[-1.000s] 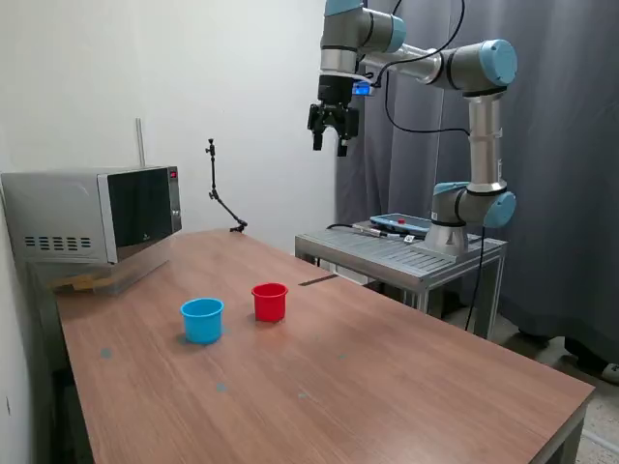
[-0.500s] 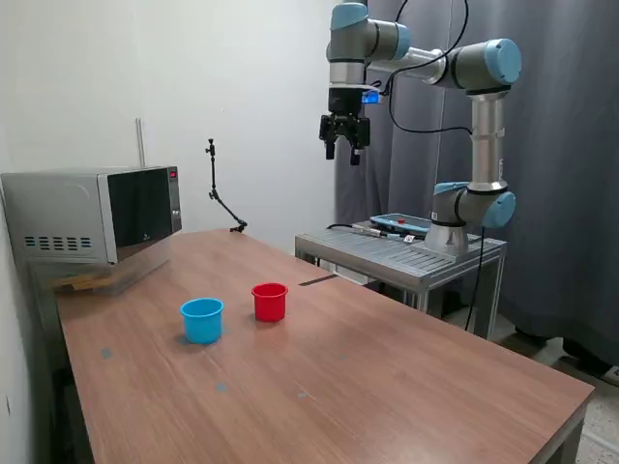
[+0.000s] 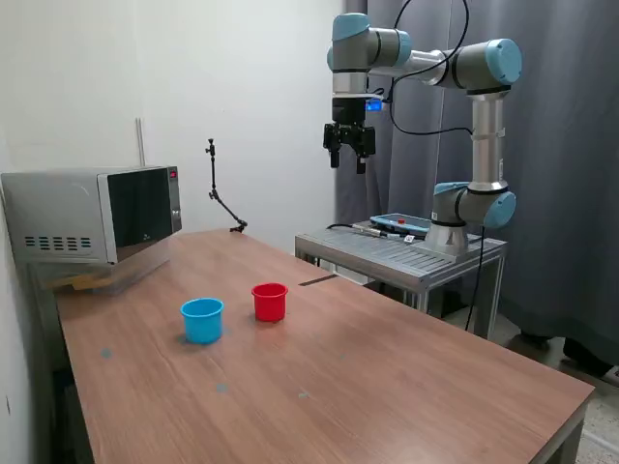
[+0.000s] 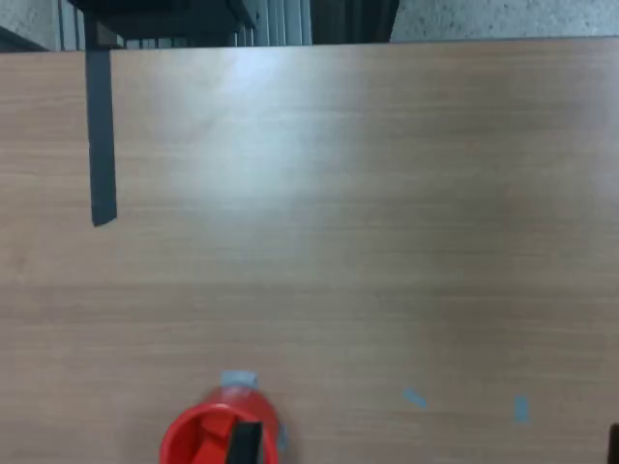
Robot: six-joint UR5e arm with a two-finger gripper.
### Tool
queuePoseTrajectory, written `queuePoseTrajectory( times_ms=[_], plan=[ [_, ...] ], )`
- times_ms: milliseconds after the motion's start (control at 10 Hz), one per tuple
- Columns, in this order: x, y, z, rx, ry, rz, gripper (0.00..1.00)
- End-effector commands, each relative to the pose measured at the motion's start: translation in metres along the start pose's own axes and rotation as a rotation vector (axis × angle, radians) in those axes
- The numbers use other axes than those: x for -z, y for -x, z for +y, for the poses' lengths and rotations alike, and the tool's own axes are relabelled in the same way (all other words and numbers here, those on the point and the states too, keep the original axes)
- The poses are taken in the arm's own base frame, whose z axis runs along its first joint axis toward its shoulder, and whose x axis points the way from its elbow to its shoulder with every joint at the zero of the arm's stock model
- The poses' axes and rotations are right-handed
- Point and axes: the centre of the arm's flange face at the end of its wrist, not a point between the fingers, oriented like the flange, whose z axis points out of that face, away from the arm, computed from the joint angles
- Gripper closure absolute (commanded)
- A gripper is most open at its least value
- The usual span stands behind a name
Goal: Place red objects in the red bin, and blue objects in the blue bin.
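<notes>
Gripper hangs high above the table's far edge; jaws open, nothing seen held. Red bin and blue bin stand side by side, mid-table. No cubes visible. Sorting looks finished or parked; any next move needs cubes located first.

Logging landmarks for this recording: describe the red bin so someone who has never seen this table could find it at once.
On the long wooden table, look ahead of the grey microwave oven, toward the middle. Two small round plastic cups stand side by side, apart. The red bin is the small red plastic cup on the exterior view's right; its neighbour, the light blue plastic cup, is slightly wider.
</notes>
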Motion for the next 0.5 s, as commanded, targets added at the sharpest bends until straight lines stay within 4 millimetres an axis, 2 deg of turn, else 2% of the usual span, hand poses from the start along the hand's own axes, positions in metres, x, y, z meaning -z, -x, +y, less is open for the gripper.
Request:
queuePoseTrajectory(
  times_ms=[0,400],
  plan=[
    [-0.008,-0.0009,-0.0007,0.001,-0.013,0.001,0.0],
    [-0.0066,0.0002,0.0016,-0.001,0.002,0.0,0.0]
  ],
)
